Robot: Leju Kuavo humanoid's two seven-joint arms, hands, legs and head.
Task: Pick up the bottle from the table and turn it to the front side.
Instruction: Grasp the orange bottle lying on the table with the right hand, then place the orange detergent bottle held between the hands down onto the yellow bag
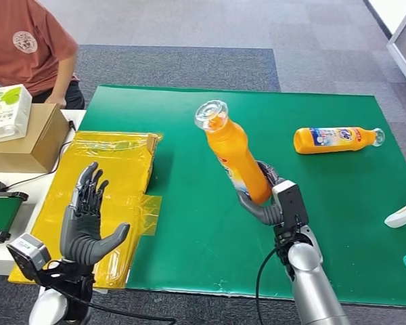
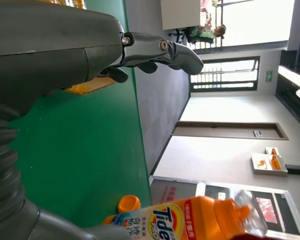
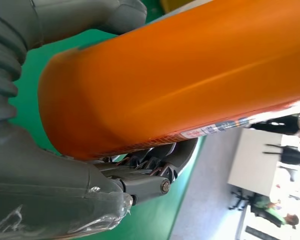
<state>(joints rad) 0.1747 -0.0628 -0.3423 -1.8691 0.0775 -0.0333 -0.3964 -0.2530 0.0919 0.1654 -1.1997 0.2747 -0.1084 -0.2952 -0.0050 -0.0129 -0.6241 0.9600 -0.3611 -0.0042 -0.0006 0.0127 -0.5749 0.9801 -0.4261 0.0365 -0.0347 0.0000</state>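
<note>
Bottle (image 1: pixel 237 157) base within right fingers (image 1: pixel 264 177)

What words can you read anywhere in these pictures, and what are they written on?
"Tide": on the label of the orange bottle held up in the right hand, seen from the left wrist.
The smaller print on that label: too small to read.
The label of the bottle in the right hand: turned to the left wrist camera, reads "Tide PRO".
The white carton on the cardboard box: print too blurred.
The person's shirt badge: too blurred.
</note>
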